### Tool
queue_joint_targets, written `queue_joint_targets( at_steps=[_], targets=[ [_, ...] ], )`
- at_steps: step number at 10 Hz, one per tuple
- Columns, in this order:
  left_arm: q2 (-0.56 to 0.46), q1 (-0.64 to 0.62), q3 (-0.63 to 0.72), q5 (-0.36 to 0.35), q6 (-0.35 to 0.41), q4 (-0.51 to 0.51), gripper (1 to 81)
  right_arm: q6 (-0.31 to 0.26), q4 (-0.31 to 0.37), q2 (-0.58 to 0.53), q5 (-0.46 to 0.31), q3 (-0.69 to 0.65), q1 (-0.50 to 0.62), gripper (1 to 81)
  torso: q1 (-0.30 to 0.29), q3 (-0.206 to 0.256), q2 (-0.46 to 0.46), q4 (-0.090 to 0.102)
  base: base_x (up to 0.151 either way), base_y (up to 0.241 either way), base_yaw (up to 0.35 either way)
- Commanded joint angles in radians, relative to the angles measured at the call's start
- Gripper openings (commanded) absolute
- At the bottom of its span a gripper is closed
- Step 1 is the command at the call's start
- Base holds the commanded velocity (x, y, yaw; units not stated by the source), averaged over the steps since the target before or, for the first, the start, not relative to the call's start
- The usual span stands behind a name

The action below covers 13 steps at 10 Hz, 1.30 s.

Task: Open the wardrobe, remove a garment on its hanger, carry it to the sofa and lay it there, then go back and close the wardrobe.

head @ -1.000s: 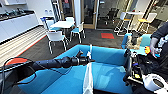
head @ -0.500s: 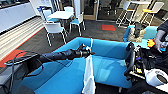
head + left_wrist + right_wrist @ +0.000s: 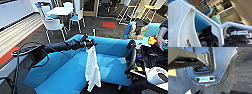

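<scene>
My left arm reaches from the left out over the turquoise sofa (image 3: 110, 47). Its gripper (image 3: 92, 44) is shut on the whitish hanger (image 3: 218, 28), and the white garment (image 3: 92, 68) hangs straight down from it above the sofa's seat. In the left wrist view the hanger's slim arm crosses the picture and the garment's collar (image 3: 183, 25) with a small label fills one side. The wardrobe is behind me and not among these views.
White chairs (image 3: 53, 26) and a white table (image 3: 61, 10) stand beyond the sofa's back. A person's hand (image 3: 160, 42) is at the right by a second blue seat (image 3: 152, 28). A red floor patch (image 3: 108, 24) lies farther off. Robot parts (image 3: 150, 67) crowd the right side.
The whole head picture has shifted as the camera came closer to the sofa. The garment still hangs from my left gripper, now over the seat.
</scene>
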Motion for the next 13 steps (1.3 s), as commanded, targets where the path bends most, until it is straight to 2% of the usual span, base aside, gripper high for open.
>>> queue_joint_targets(
  at_steps=[1, 5, 9, 11, 12, 13],
  targets=[
    [-0.003, -0.275, -0.066, -0.035, 0.005, -0.06, 1.0, -0.003, -0.009, -0.003, -0.076, 0.011, -0.016, 81.1, 0.0, 0.0, 0.0, 0.0, 0.0, 0.0, 0.0],
    [-0.087, -0.387, -0.129, -0.029, 0.005, -0.106, 1.0, -0.003, -0.009, -0.001, -0.076, 0.011, -0.016, 81.1, 0.0, 0.0, 0.0, 0.0, 0.0, 0.0, 0.0],
    [-0.184, -0.338, -0.13, -0.002, 0.007, -0.089, 1.0, -0.003, -0.012, 0.005, -0.076, 0.011, -0.018, 81.1, 0.0, 0.0, 0.0, 0.0, 0.0, 0.0, 0.0],
    [-0.175, -0.234, -0.127, -0.004, 0.01, -0.069, 1.0, -0.003, -0.012, 0.012, -0.076, 0.007, -0.018, 81.1, 0.0, 0.0, 0.0, 0.043, 0.0, 0.0, 0.0],
    [-0.164, -0.176, -0.126, -0.01, 0.01, -0.051, 1.0, -0.003, -0.013, 0.012, -0.076, 0.007, -0.019, 81.1, 0.0, 0.0, 0.0, 0.073, 0.0, 0.0, 0.0],
    [-0.15, -0.108, -0.121, -0.015, 0.013, -0.04, 1.0, -0.003, -0.012, 0.011, -0.076, 0.005, -0.019, 81.1, 0.0, 0.0, 0.0, 0.026, 0.0, 0.0, 0.0]
  ],
)
